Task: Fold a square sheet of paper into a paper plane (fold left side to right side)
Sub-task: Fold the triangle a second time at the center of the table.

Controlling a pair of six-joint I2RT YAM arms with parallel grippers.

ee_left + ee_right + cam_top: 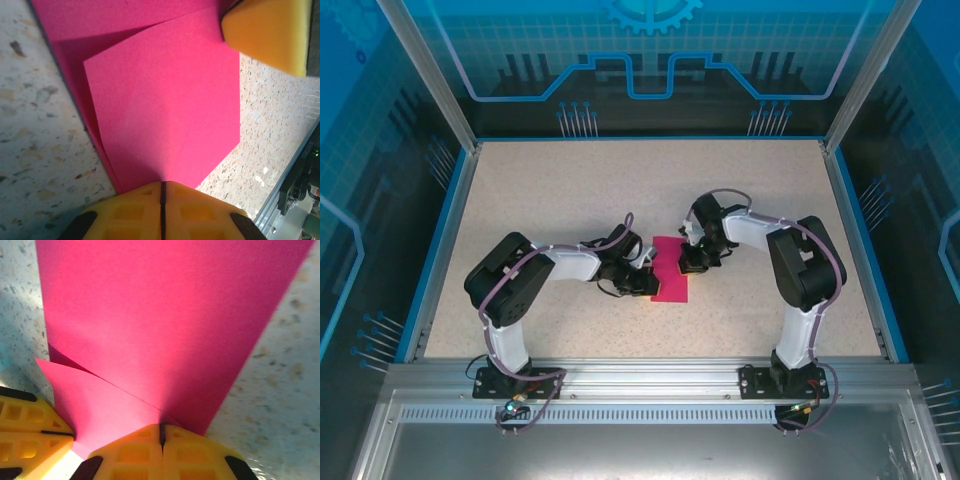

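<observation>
Two white robot arms reach in over the speckled beige counter [550, 190]. Your thin pink square sheet of paper [672, 285] lies between them, near the middle of the counter. From above it looks like a tall strip, and its long side runs away from the arm bases.

Your left fingers [645, 278] sit at the left edge of the paper. Your right fingers [692, 262] sit at its right edge, a bit farther from the bases.

Look at the left wrist view. The left fingers [185, 210] are clenched, and they seem to pinch the edge of a top flap of the paper [165, 100]. That flap is raised, with a shadow under it.

In the right wrist view, the right fingers [140, 450] are clenched too, with their tips right at the paper [150, 315]. You cannot tell if they pinch it or just press it down.

The fold goes from left to right, so the left fingers are the near ones for it. I think you should open the left fingers next and let go of the flap, while the right side stays pinned.
</observation>
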